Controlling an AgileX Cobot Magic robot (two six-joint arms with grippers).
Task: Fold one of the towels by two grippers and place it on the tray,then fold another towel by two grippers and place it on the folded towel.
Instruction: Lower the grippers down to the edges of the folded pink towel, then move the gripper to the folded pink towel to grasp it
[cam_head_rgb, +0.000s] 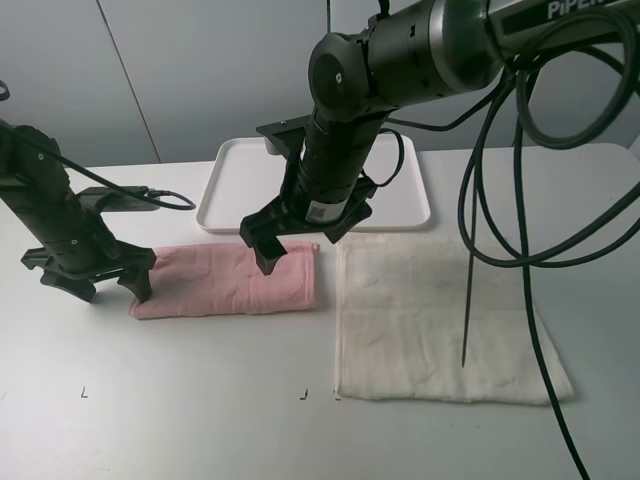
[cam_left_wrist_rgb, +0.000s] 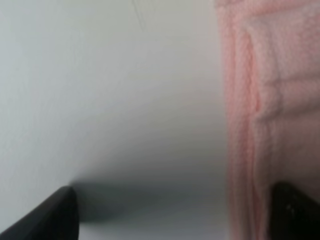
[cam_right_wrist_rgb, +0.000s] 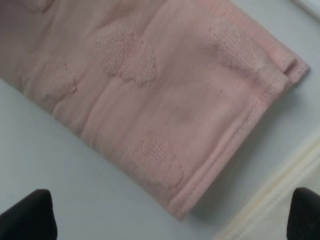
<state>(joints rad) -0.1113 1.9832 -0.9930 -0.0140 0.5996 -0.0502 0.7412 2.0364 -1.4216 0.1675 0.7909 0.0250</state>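
Two grippers (cam_head_rgb: 113, 292) (cam_head_rgb: 300, 250) — above pink towel (cam_head_rgb: 225, 282) ends

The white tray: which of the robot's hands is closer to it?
The right hand. It hangs above the right end of the pink towel, just in front of the tray. The left hand sits at the towel's left end, farther off to the side.
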